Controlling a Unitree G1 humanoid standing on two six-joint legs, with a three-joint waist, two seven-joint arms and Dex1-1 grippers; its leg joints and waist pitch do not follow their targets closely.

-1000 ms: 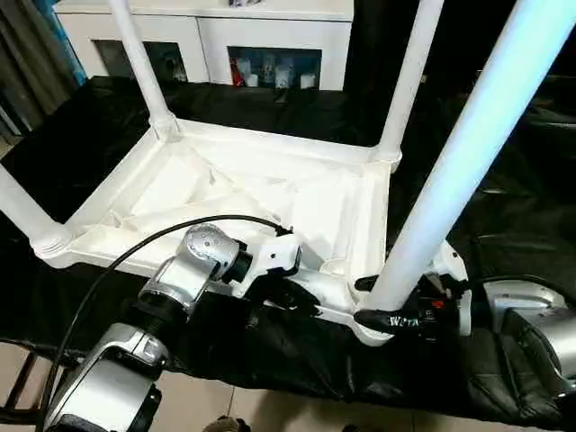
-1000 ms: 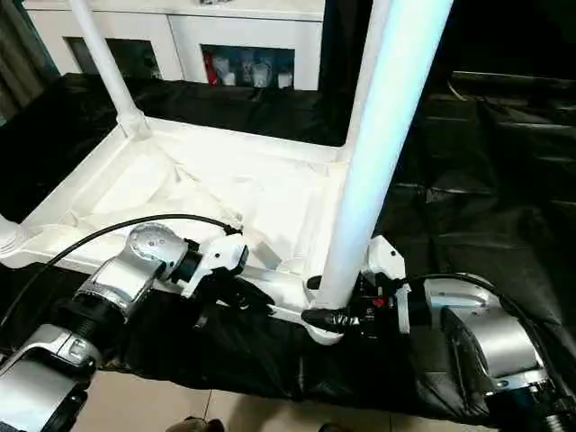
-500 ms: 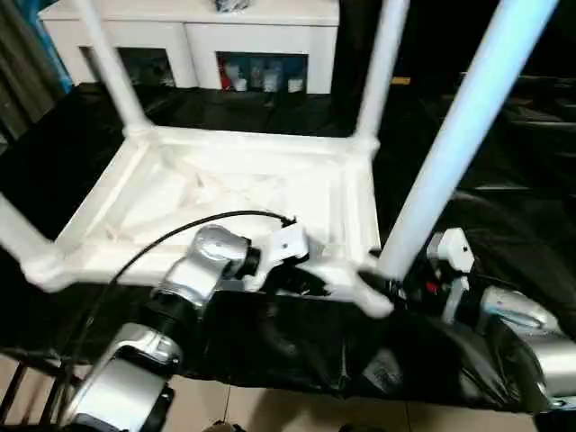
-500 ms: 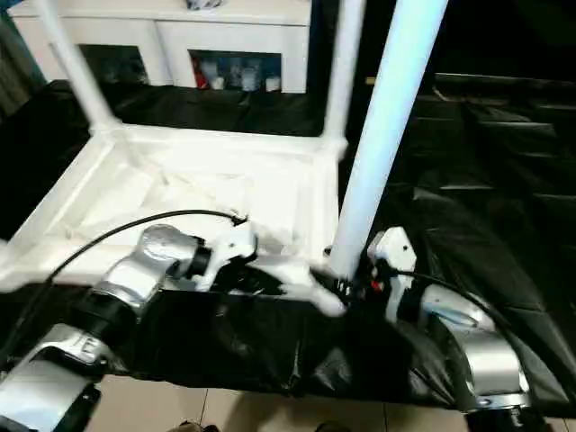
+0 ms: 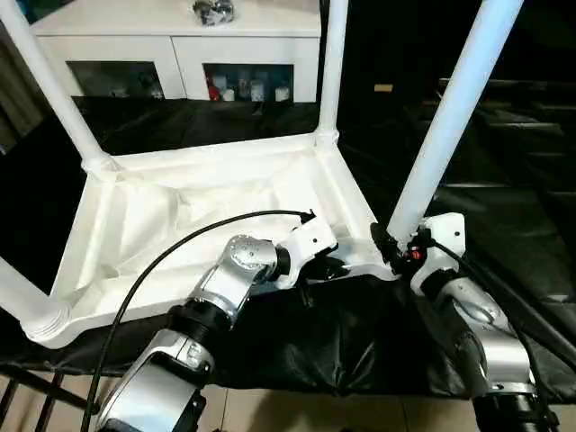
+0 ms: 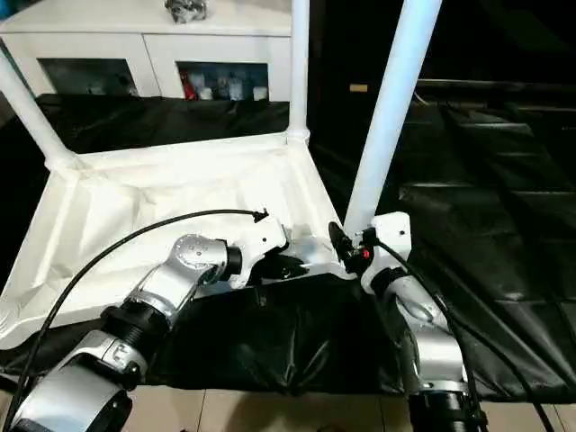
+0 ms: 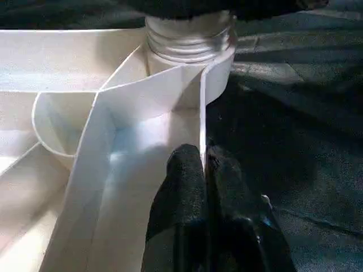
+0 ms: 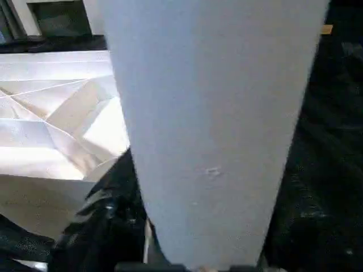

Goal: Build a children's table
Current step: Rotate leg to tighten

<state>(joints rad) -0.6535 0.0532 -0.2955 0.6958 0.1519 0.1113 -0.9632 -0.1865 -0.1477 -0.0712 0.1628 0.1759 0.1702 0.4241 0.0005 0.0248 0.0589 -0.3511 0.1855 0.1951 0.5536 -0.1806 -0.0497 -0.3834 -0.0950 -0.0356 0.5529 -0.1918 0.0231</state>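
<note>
The children's table (image 5: 180,216) lies upside down on black cloth, ribbed underside up, with a white leg standing in each corner socket. My left gripper (image 5: 340,268) is at the near edge, beside the near right corner. In the left wrist view its fingers (image 7: 184,170) are shut on the thin rim wall, just short of the threaded socket (image 7: 190,39). My right gripper (image 5: 389,245) clasps the base of the near right leg (image 5: 445,126). In the right wrist view that leg (image 8: 210,124) stands between the black fingers (image 8: 108,226).
A white cabinet with glass doors (image 5: 180,36) stands behind the table. Black cloth (image 5: 504,207) covers the work surface and hangs over its near edge above the tiled floor (image 5: 297,409). A black cable (image 5: 180,252) loops over my left forearm.
The whole picture has shifted and tilted, so the camera moved. Both grippers keep their holds, and the near right corner with both grippers now sits higher in the picture.
</note>
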